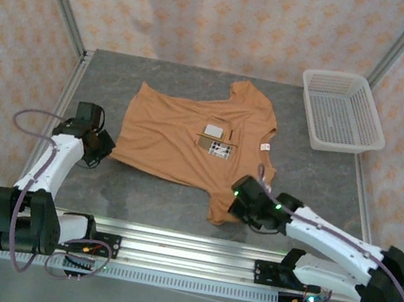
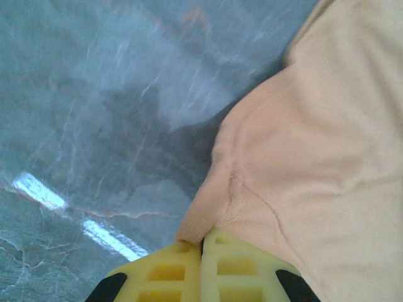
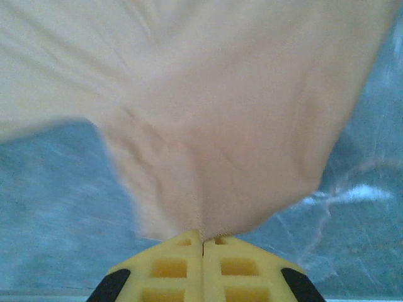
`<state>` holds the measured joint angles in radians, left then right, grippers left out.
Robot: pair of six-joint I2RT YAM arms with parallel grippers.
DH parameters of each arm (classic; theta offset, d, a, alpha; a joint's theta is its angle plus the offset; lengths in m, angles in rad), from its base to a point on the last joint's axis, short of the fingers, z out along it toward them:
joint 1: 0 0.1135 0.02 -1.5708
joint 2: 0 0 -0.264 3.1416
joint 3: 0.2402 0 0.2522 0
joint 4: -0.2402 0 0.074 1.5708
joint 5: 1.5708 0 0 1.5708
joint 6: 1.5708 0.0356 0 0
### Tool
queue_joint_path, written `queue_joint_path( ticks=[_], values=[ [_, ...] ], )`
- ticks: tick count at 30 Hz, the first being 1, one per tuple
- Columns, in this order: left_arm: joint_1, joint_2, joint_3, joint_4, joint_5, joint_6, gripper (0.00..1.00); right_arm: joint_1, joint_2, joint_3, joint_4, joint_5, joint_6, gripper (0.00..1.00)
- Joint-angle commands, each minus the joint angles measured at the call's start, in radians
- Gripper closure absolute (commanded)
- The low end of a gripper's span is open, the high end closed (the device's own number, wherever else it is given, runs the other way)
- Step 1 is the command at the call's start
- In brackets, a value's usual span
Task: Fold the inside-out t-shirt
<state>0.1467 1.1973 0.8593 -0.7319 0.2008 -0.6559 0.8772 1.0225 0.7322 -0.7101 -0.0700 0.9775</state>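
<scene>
The inside-out t-shirt (image 1: 181, 136) lies spread on the grey table, caramel fabric with white labels (image 1: 218, 140) near its middle. My left gripper (image 1: 105, 148) is at the shirt's near-left corner. In the left wrist view its yellow fingers (image 2: 203, 246) are shut on the hemmed corner of the t-shirt (image 2: 315, 163). My right gripper (image 1: 234, 197) sits at the near-right sleeve end. The right wrist view has that gripper (image 3: 202, 240) shut on a fold of the t-shirt (image 3: 220, 126), which rises away from it, lifted off the table.
A white mesh basket (image 1: 342, 111) stands at the back right corner. Metal frame rails (image 1: 66, 100) border the table at left and right. The arms' base rail (image 1: 184, 253) runs along the near edge. Bare grey tabletop (image 1: 314, 179) lies right of the shirt.
</scene>
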Motion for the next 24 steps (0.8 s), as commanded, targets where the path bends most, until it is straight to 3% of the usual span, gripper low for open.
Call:
queue_joint_path(
  ticks=[1,4,9,15,24],
  values=[
    [0.009,-0.044,0.157,-0.071,-0.058,0.034,1.0,-0.123,-0.053,0.159,-0.099,0.168,-0.185,1.0],
    [0.009,-0.04,0.288,-0.084,-0.061,0.042,1.0,-0.254,-0.035,0.308,-0.067,0.156,-0.303,1.0],
    [0.008,-0.012,0.47,-0.056,0.007,0.047,1.0,-0.37,0.077,0.587,-0.062,0.115,-0.436,1.0],
    [0.008,0.064,0.723,-0.066,0.123,0.045,1.0,-0.424,0.232,0.941,-0.085,0.079,-0.52,1.0],
    [0.008,0.066,0.964,-0.141,0.153,0.113,1.0,-0.445,0.315,1.327,-0.216,0.071,-0.599,1.0]
  ],
)
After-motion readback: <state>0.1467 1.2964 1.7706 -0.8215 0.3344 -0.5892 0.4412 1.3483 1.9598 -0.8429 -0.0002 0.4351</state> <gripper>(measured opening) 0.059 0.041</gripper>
